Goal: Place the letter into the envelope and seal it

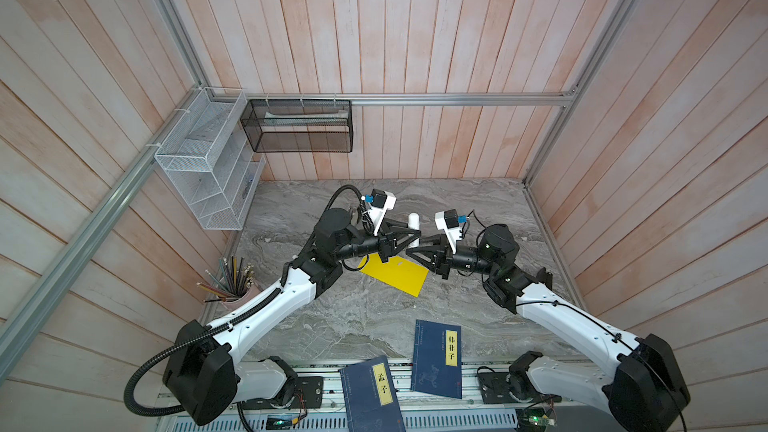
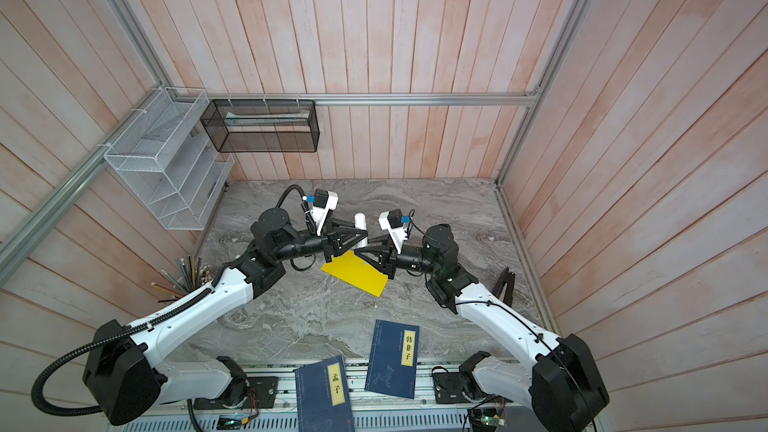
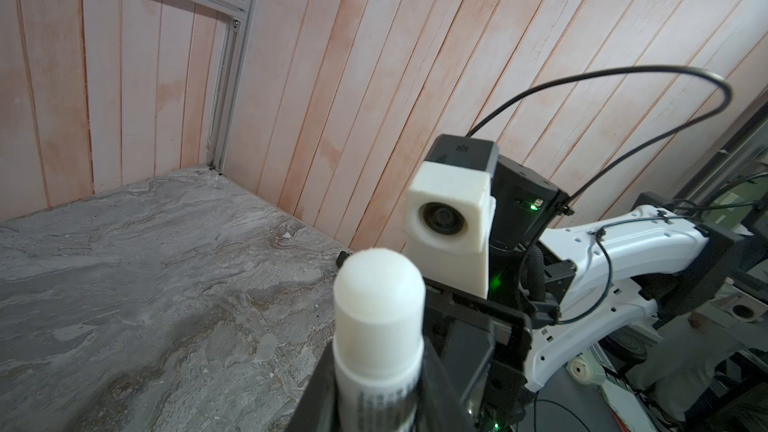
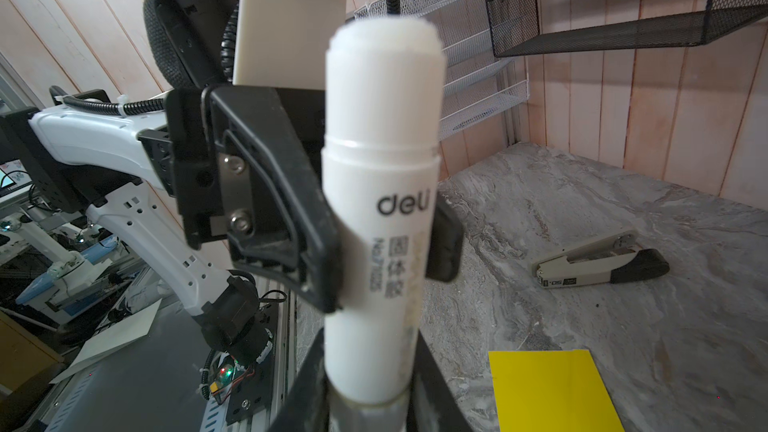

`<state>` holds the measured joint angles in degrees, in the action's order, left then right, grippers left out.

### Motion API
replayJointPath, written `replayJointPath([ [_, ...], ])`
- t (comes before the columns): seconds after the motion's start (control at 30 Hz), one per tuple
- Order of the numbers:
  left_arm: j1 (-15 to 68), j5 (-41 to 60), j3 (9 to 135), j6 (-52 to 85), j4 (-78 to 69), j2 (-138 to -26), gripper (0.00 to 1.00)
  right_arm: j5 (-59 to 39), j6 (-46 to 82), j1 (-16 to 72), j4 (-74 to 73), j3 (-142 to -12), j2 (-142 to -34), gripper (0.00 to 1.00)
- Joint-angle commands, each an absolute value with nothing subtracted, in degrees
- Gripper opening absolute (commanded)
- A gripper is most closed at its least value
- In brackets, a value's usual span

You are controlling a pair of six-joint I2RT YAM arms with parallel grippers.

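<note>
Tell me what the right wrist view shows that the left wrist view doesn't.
Only the right wrist view: the yellow envelope lying flat on the table, a stapler beyond it, the mesh wall shelves, and the left gripper clamped round the middle of the glue stick. Only the left wrist view: the right arm's wrist camera, facing it. Both: the white glue stick close up, and the table behind it.
</note>
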<state>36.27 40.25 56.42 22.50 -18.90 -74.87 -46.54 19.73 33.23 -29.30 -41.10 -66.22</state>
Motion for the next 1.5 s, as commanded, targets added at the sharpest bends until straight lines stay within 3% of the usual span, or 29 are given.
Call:
replayJointPath([
  [0.0, 36.4, 40.2, 55.6, 21.9, -20.1, -73.6, 0.0, -45.8, 18.9, 33.6, -28.9, -42.5, -65.7, 0.02],
  [0.27, 37.9, 30.7, 55.4, 20.2, -17.9, -73.0, 0.0, -28.8, 11.8, 37.7, -21.4, -44.6, -64.3, 0.0],
  [0.83, 40.0, 15.3, 53.0, 20.6, -20.8, -70.7, 0.0, 28.1, -4.4, 59.2, -14.9, -52.3, -70.8, 0.0],
  [0.87, 40.1, 14.6, 52.7, 20.9, -21.4, -70.7, 0.0, 30.6, -5.2, 60.4, -15.3, -52.7, -71.8, 0.01],
  [0.9, 40.0, 13.8, 52.4, 21.2, -22.0, -70.7, 0.0, 32.1, -5.4, 61.2, -15.7, -53.0, -72.5, 0.11],
  [1.07, 40.0, 11.5, 52.7, 21.0, -21.0, -70.5, 0.0, 26.4, -4.5, 61.9, -19.5, -50.7, -69.8, 0.48],
  [1.1, 39.3, 12.0, 53.3, 21.3, -19.7, -70.7, 0.0, 23.2, -4.1, 61.5, -20.0, -50.1, -68.3, 0.58],
  [1.2, 34.8, 19.0, 55.1, 25.0, -16.6, -71.8, 0.0, 4.4, -0.4, 56.6, -16.8, -49.5, -63.9, 0.71],
  [1.3, 32.3, 25.6, 56.9, 24.5, -14.1, -71.7, 0.0, -15.4, 2.3, 50.1, -13.8, -48.8, -60.7, 0.76],
  [1.47, 30.5, 38.3, 58.4, 23.8, -14.6, -72.5, 0.0, -38.0, 9.8, 37.6, -20.5, -42.5, -57.1, 0.71],
])
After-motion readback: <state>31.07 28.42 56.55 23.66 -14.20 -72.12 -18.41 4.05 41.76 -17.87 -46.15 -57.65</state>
